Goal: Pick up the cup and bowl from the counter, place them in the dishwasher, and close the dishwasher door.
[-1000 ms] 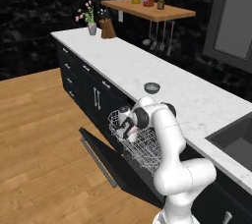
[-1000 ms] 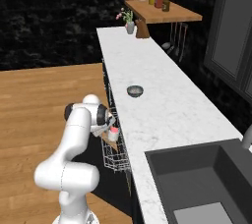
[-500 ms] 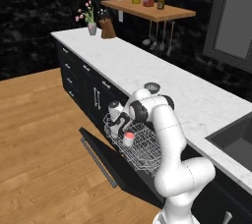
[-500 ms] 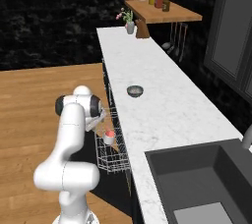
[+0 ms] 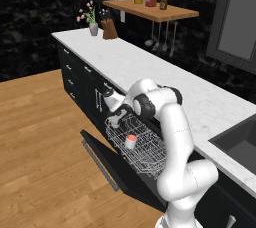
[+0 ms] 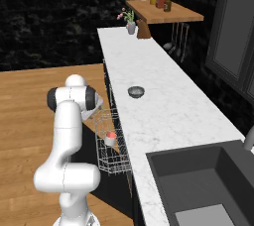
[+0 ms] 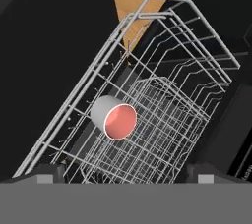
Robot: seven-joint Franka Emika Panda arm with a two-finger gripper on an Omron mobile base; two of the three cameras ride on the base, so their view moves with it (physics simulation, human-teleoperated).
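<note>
The cup (image 7: 114, 117), white-grey with a red inside, stands upright in the dishwasher's silver wire rack (image 7: 172, 115). It shows as a small red-topped cup (image 5: 131, 141) in the left base view and again as the cup (image 6: 110, 137) in the right base view. My gripper (image 7: 126, 174) hangs open just above the rack, nothing between its fingers; in the left base view the gripper (image 5: 118, 115) hovers over the rack's far-left end. The grey bowl (image 6: 136, 91) sits on the white marble counter (image 6: 163, 111). The dishwasher door (image 5: 107, 153) lies folded down, open.
A sink (image 6: 198, 190) is sunk into the counter's near end. A wooden shelf (image 5: 155, 11) with jars hangs at the back, with a flower pot (image 5: 93, 28) and knife block (image 5: 109, 31) below it. Wooden floor (image 5: 40, 147) spreads left of the door.
The gripper opened and let go of the cup, which now rests in the rack. The hand rose and drew back toward the rack's far-left end.
</note>
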